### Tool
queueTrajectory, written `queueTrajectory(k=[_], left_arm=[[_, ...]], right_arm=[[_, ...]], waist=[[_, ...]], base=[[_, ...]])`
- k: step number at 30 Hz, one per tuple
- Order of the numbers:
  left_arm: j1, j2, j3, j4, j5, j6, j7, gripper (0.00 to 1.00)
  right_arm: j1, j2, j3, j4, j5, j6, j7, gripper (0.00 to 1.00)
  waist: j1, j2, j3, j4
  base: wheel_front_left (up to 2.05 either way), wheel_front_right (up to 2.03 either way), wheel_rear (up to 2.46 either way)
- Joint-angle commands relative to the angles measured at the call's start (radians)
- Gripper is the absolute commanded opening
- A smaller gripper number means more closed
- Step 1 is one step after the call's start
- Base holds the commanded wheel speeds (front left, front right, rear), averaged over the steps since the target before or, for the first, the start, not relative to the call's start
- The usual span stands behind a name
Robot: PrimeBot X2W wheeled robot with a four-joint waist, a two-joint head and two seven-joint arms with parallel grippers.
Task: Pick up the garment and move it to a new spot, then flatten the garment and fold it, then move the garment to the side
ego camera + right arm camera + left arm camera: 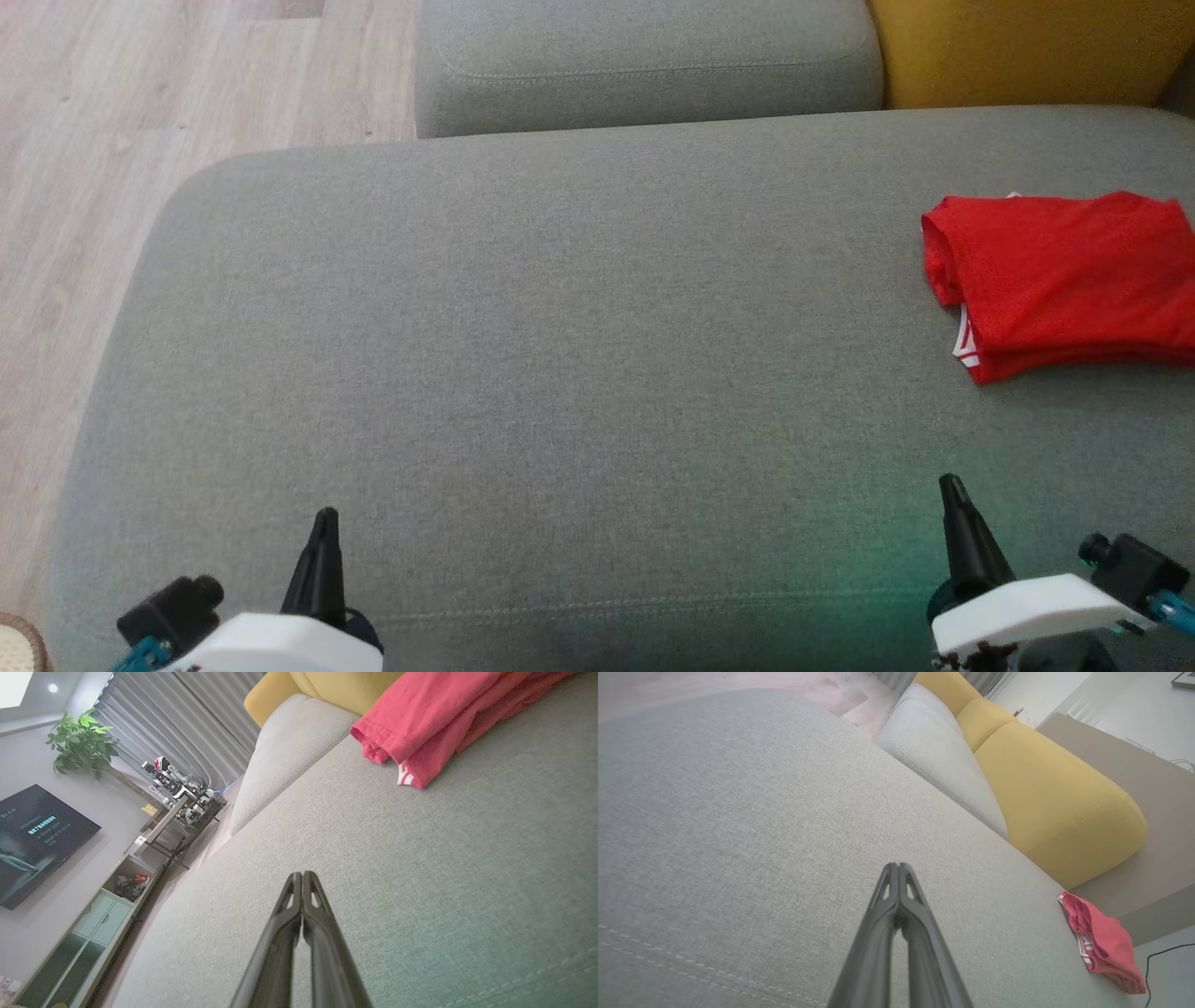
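Observation:
The garment [1064, 280] is red with white stripes at one hem, folded into a flat bundle at the right edge of the grey sofa seat [560, 373]. It also lies far right in the left wrist view [1104, 942] and at the top of the right wrist view [434, 723]. My left gripper [325, 523] hovers low at the front left, shut and holding nothing [899, 865]. At the front right my right gripper [950, 487] is shut too, empty, well short of the garment [302, 875].
A grey back cushion [644, 65] and a yellow cushion [1027, 51] stand behind the seat. Wooden floor [112, 140] lies to the left. The right wrist view shows a TV [32, 840], a low cabinet [93, 924] and a plant [81, 742].

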Motion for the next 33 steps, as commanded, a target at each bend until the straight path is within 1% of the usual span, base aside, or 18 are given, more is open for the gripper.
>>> queueTrajectory(k=[1, 2, 12, 13, 33], left_arm=[[-0.054, 0.016, 0.026, -0.022, -0.035, -0.013, 0.007, 0.0], [-0.06, 0.017, 0.03, -0.018, -0.06, -0.018, 0.012, 0.0], [-0.089, 0.019, 0.053, -0.002, -0.183, -0.042, 0.038, 0.0], [-0.089, 0.019, 0.053, -0.002, -0.183, -0.042, 0.038, 0.0], [-0.147, 0.021, 0.101, 0.033, -0.427, -0.089, 0.092, 0.0]], right_arm=[[-0.055, -0.019, 0.002, -0.03, 0.035, 0.0, 0.005, 0.0], [-0.059, -0.019, 0.0, -0.029, 0.058, 0.0, 0.011, 0.0], [-0.077, -0.021, -0.009, -0.027, 0.173, 0.0, 0.037, 0.0], [-0.077, -0.021, -0.009, -0.027, 0.173, 0.0, 0.037, 0.0], [-0.115, -0.024, -0.03, -0.022, 0.4, 0.0, 0.093, 0.0]], waist=[[0.0, -0.0001, 0.001, 0.0], [0.0, -0.0001, 0.002, 0.0], [0.0, -0.0001, 0.007, -0.002], [0.0, -0.0001, 0.007, -0.002], [0.0, -0.0001, 0.016, -0.004]], base=[[0.0, 0.0, 0.0], [0.0, 0.0, 0.0], [0.0, 0.0, 0.0], [0.0, 0.0, 0.0], [0.0, 0.0, 0.0]])
